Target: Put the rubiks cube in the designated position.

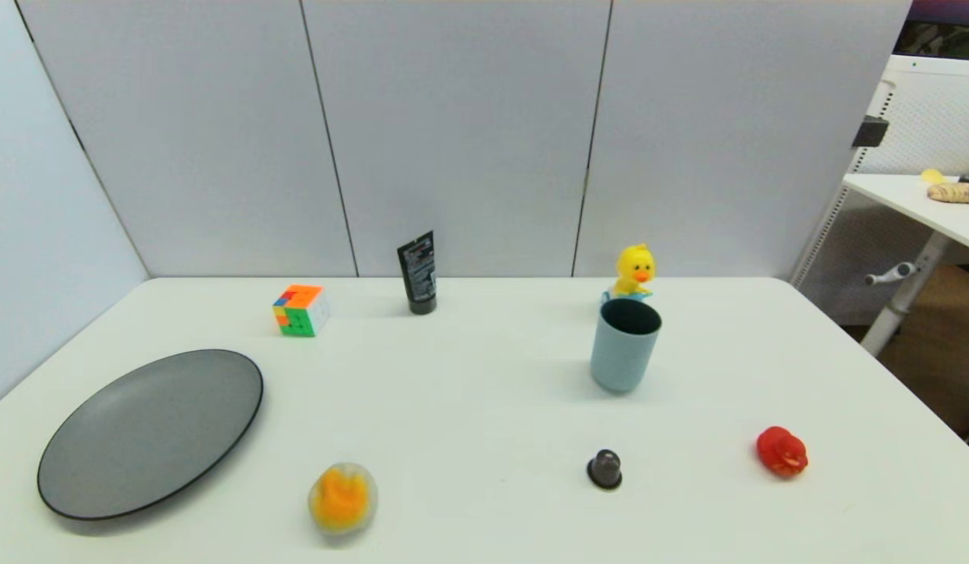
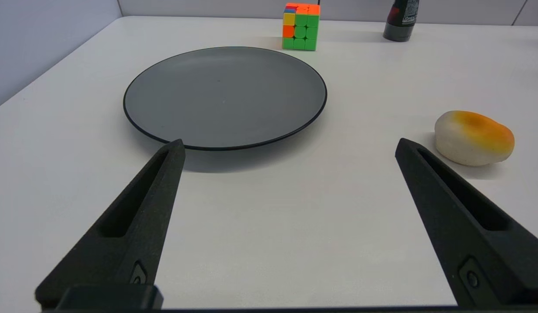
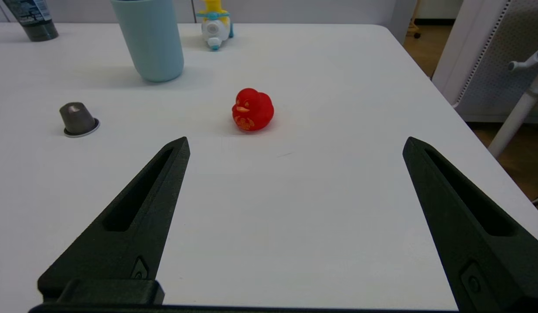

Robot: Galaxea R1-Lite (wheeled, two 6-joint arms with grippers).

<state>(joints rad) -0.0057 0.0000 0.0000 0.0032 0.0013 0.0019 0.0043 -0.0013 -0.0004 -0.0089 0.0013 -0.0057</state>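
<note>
The rubiks cube point(image 1: 301, 309) sits untouched near the bench's point(image 1: 484, 407) far edge, toward the far left corner, just beyond the grey plate point(image 1: 151, 431) at the left edge and apart from it. A black tube point(image 1: 417, 272) stands further along the far edge. The plate lies bare, so it is likely the place meant for the cube. The left hand point(image 2: 288, 145) waits low at the near edge facing plate and cube, spread wide and holding nothing, a bun-like squishy toy point(image 2: 474, 137) beside it. The right hand point(image 3: 295, 143) is equally wide and empty, facing a red duck point(image 3: 252, 109).
</note>
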